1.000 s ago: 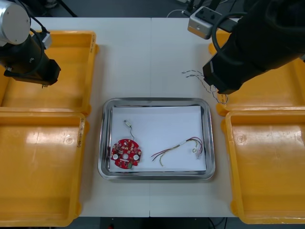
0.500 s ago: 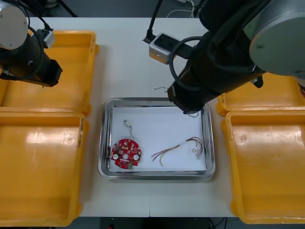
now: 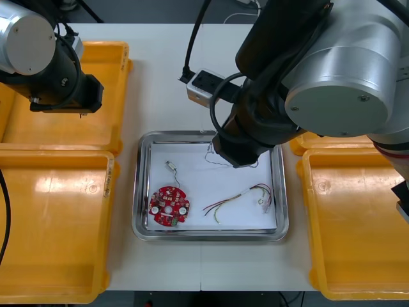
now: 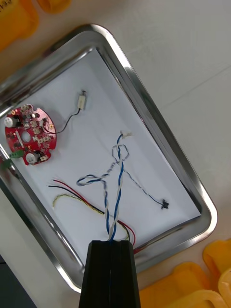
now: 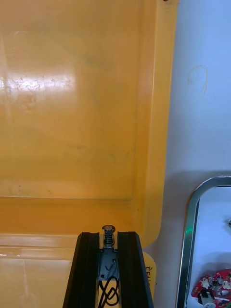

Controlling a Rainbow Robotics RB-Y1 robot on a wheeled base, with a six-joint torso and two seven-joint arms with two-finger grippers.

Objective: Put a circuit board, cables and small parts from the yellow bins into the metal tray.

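Front view: the right arm hangs over the far side of the metal tray [image 3: 136, 192]. Strands of the twisted blue and white cable [image 3: 215, 157] trail beneath it, apart from the red circuit board [image 3: 169, 206].

Right wrist view: the right gripper [image 4: 111, 243] is pinched on that cable partway along, and the rest dangles in loose loops over the tray. The cable looks light and limp, so it will likely flop on release, and a grip partway along suits it.

Left wrist view: the left gripper [image 5: 109, 239] clamps a small metal part [image 5: 109, 232] over a yellow bin [image 5: 72, 120].
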